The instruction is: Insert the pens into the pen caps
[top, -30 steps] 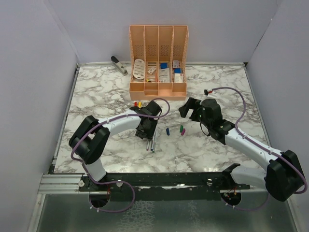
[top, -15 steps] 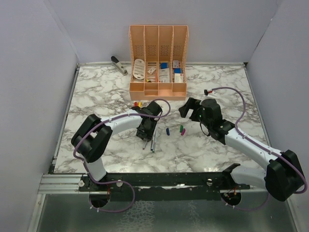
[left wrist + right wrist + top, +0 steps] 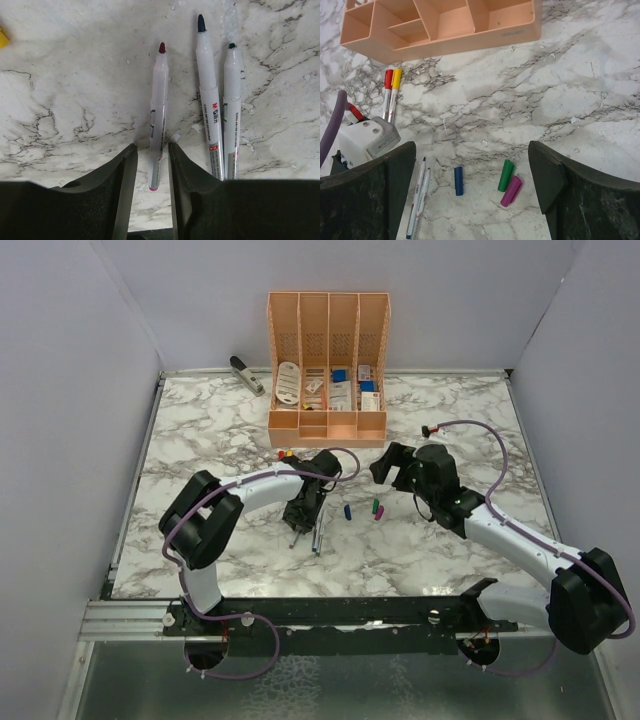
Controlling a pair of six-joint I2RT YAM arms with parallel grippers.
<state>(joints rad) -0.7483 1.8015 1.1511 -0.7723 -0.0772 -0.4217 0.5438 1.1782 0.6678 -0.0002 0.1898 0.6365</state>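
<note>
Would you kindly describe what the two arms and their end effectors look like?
The left arm and right arm have white link shells between bulky black joints; a purple cable loops along each. The left end effector and right end effector have broad matte black fingers.

Green cap [image 3: 506,175] lies just beside magenta cap [image 3: 511,191].

Brightness: diffuse in all views, dimmer and greyer in the left wrist view.
Shadows: thin and soft beside the pens [image 3: 159,115] on the marble [image 3: 75,75].
Focus: marble veins crisp; left gripper [image 3: 152,149] fingers [image 3: 100,200] at 6 o'clock dark, nearly featureless.
Reflection: speckled sheen on the grey panel [image 3: 330,685] at 6 o'clock, top view.
</note>
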